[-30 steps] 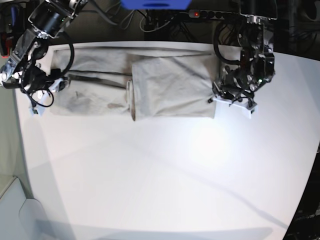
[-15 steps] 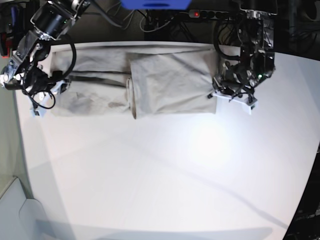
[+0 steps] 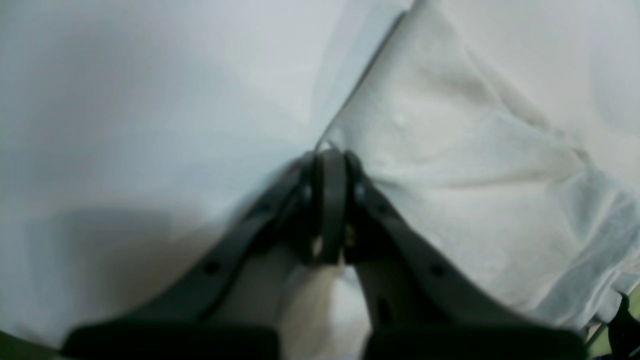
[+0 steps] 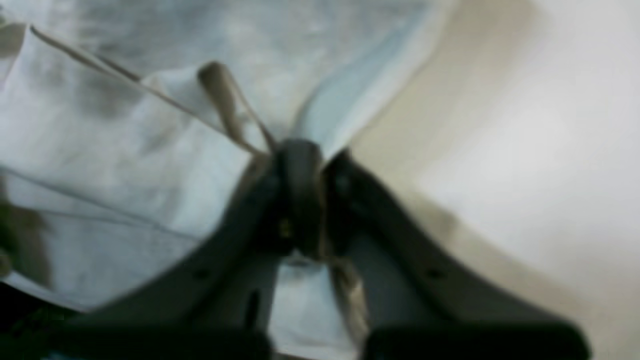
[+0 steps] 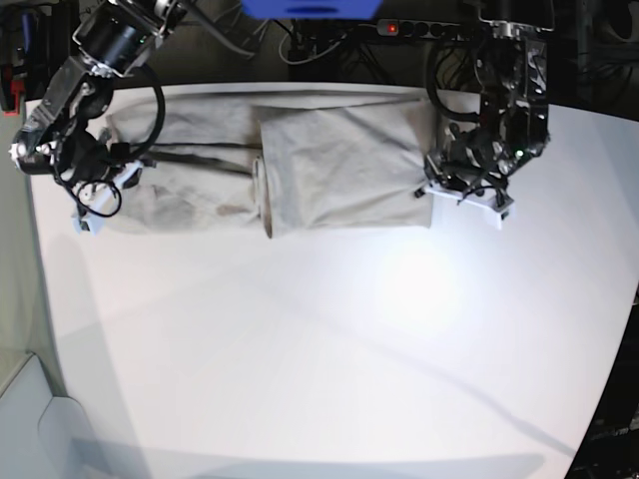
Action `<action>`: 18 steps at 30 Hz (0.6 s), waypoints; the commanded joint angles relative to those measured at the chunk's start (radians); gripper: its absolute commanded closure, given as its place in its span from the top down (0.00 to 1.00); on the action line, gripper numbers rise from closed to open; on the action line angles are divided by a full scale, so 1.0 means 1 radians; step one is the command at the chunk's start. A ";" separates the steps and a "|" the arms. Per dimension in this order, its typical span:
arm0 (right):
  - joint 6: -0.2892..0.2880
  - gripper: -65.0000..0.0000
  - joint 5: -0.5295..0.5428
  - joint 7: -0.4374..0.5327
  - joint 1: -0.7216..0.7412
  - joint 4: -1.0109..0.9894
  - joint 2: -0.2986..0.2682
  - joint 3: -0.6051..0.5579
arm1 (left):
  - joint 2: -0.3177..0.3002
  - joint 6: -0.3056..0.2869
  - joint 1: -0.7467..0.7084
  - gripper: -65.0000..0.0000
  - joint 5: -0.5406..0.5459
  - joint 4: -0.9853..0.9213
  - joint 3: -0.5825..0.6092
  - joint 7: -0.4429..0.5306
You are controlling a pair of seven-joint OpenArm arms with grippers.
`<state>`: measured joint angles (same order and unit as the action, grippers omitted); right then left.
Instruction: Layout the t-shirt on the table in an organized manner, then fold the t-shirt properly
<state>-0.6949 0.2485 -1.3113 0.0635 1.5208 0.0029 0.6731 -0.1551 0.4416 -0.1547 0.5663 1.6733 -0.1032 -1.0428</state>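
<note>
The light grey-beige t-shirt (image 5: pixel 339 165) lies as a long strip across the back of the white table (image 5: pixel 319 349), with its right half folded over into a neat panel. My left gripper (image 5: pixel 431 192) is at the shirt's right edge. In the left wrist view the left gripper (image 3: pixel 327 160) is shut on the cloth's edge, with the t-shirt (image 3: pixel 475 175) spreading to the right. My right gripper (image 5: pixel 112 192) is at the shirt's left end. In the right wrist view the right gripper (image 4: pixel 300 150) is closing on bunched cloth of the t-shirt (image 4: pixel 125 150), and folds radiate from the pinch.
A power strip (image 5: pixel 409 28) with a red light, cables and a blue object (image 5: pixel 310 8) sit behind the table's back edge. The table's left edge runs close to my right arm. A pale shape (image 5: pixel 40 419) shows at the lower left corner.
My right gripper has nearly closed on the shirt's left end and shifted slightly right. The left gripper drew the right edge a little toward the back, then stayed put.
</note>
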 commanded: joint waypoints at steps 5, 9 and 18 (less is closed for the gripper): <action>-0.003 0.00 -0.034 -0.050 -0.006 -0.009 0.009 -0.005 | -0.005 0.030 0.013 0.00 0.011 0.021 -0.003 -0.004; -0.003 0.00 -0.033 -0.050 -0.012 0.128 0.012 -0.005 | -0.004 0.029 0.014 0.00 0.011 0.069 -0.005 -0.003; -0.003 0.00 0.179 -0.052 -0.054 0.363 0.009 -0.005 | 0.004 0.027 0.013 0.00 0.013 0.164 -0.005 0.003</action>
<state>-0.7017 0.4095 -1.3731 0.0032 1.8671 0.0193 0.6666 -0.1471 0.4450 -0.1520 0.5629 1.8198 -0.1036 -1.0439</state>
